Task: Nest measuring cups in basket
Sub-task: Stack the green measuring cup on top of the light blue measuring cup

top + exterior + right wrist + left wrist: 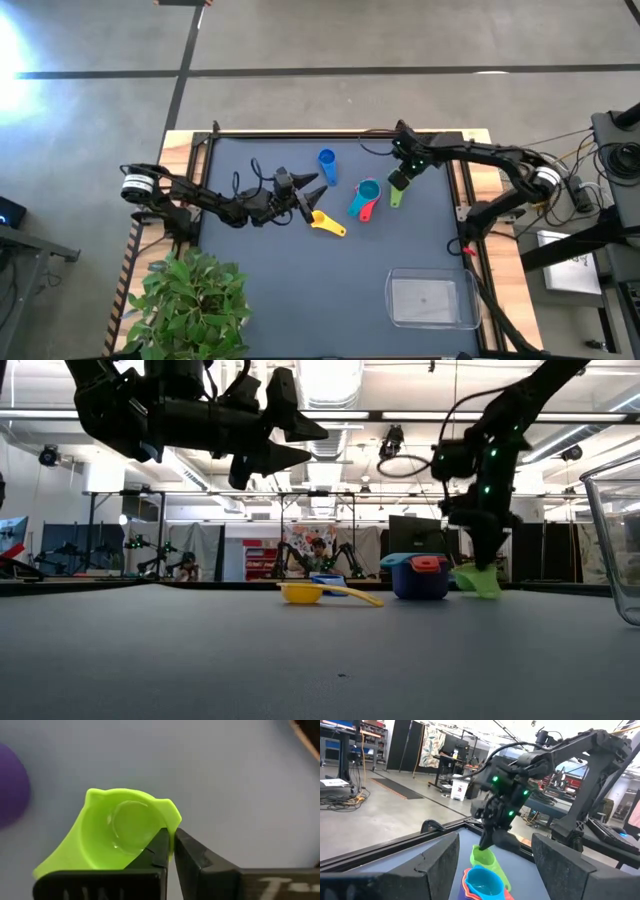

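Basket: the clear basket [432, 299] sits at the near right part of the table [300, 280] with no cup in it, so nothing has been delivered there yet.

Nested so far: a small stack stands mid-table, the teal cup [368, 190] seated in a red cup [366, 209]; the left wrist view hints at a purple rim under them, though that is hard to confirm.

Loose cups: the blue cup [327, 166] stands alone toward the far side, well apart from the basket; the yellow cup [325, 222] lies on the table just beside the left fingers. No orange cup can be made out in any view (possibly hidden in the stack).

Right gripper: the right gripper [399, 180] hangs just beside the stack, its fingers clenched on the rim of the green cup [122, 830], pinching one wall; in the low view the cup [478, 581] hangs tilted, very near the table or just off it.

Left gripper: the left gripper [305, 195] hovers above the table between the blue and yellow cups, fingers spread and grasping nothing.

Progress: early. One partial stack exists, outside the basket.

Left to do: add green, blue and yellow to the nest, account for any unseen cups, and get the whole stack into the basket.
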Controlling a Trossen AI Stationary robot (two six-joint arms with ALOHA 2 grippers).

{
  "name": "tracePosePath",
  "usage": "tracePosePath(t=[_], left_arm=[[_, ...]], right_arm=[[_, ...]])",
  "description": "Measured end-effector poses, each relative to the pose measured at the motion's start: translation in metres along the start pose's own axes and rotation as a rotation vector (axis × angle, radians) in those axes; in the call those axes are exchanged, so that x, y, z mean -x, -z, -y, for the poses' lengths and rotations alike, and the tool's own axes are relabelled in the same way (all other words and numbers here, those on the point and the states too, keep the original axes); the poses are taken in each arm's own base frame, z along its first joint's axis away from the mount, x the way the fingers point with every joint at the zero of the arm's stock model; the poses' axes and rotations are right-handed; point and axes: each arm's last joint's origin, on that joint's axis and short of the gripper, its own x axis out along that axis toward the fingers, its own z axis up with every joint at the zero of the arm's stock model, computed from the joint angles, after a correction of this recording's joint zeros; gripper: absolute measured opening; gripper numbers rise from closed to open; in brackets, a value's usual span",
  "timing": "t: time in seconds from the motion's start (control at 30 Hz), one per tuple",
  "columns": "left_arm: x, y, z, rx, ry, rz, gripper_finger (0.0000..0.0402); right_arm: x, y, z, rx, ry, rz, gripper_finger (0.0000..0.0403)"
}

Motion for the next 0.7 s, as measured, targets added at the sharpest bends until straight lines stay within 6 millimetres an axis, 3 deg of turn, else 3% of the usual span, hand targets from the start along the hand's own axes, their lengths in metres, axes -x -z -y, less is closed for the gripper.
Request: tracePosePath(t=[0.23, 0.43, 0.7], left_arm=[[0.000, 0.000, 0.000, 0.001, 0.000, 0.000, 0.0232], [0.000, 0.000, 0.000, 0.001, 0.000, 0.001, 0.0232], [0.000, 0.000, 0.000, 0.001, 0.000, 0.001, 0.0232]], right_arm=[[0.041, 0.011, 0.002, -0.069, -0.087, 0.094, 0.0009], [0.074, 0.011, -0.004, -0.184, -0.362, 0.265, 0.0009], [0.069, -0.001, -0.022, -0.228, -0.451, 0.311, 0.0009]])
